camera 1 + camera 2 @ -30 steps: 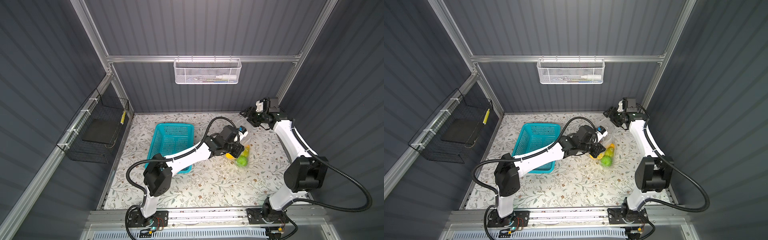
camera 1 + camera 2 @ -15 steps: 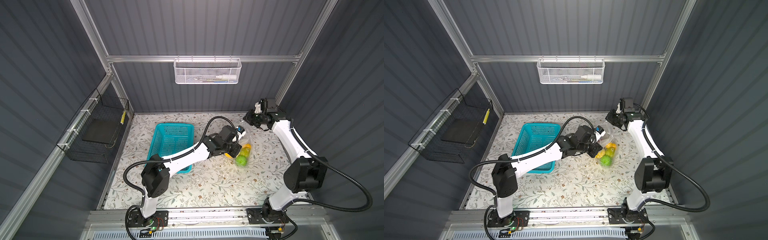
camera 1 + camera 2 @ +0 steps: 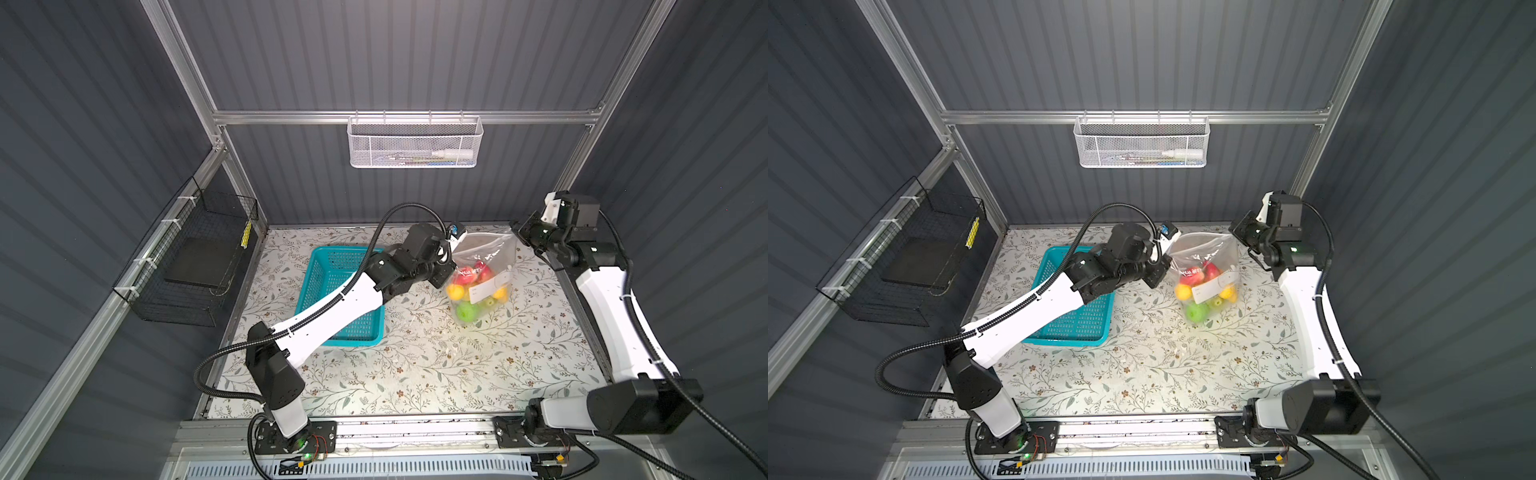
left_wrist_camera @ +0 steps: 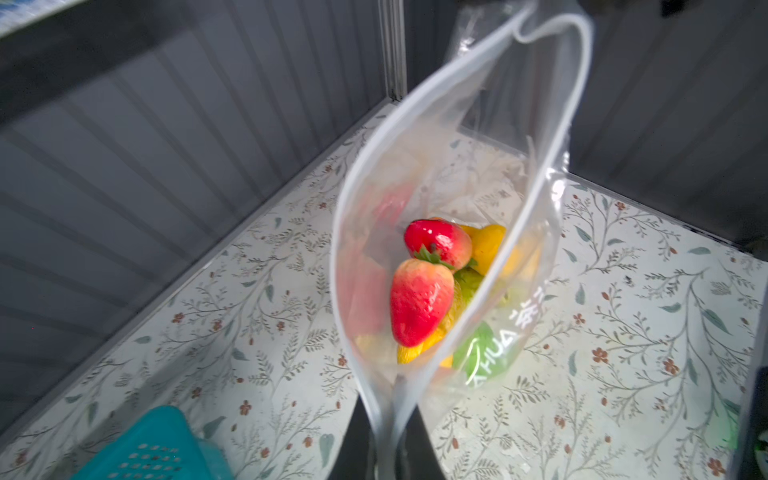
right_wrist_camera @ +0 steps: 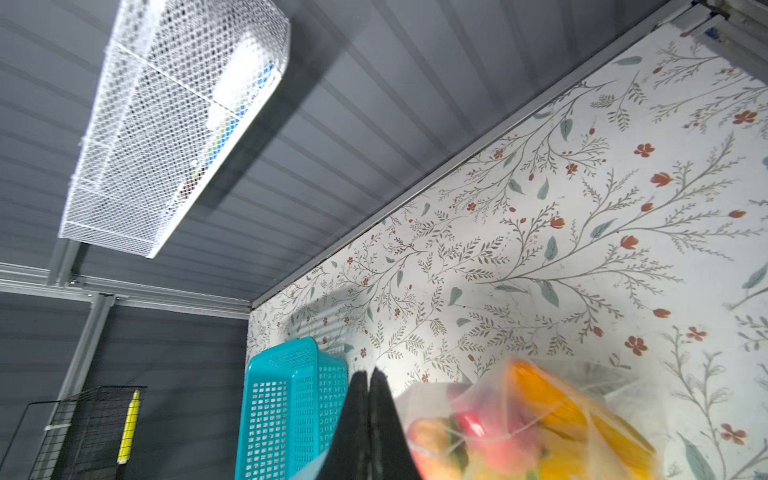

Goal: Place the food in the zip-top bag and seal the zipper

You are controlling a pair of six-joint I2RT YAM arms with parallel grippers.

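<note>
Left pincer (image 4: 388, 415) is clamped on one end of the bag (image 3: 486, 257)'s open mouth. Right pincer (image 5: 369, 382) is pinched shut at the far corner. Fruit (image 4: 419, 299) is all inside, over the table (image 3: 415, 365).

Clear, crinkly plastic bag (image 4: 451, 183); glossy plastic strawberries (image 4: 419, 301).

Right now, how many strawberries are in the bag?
2. One strawberry and a second strawberry lie touching on the other fruit inside the bag; more may be hidden.
</note>
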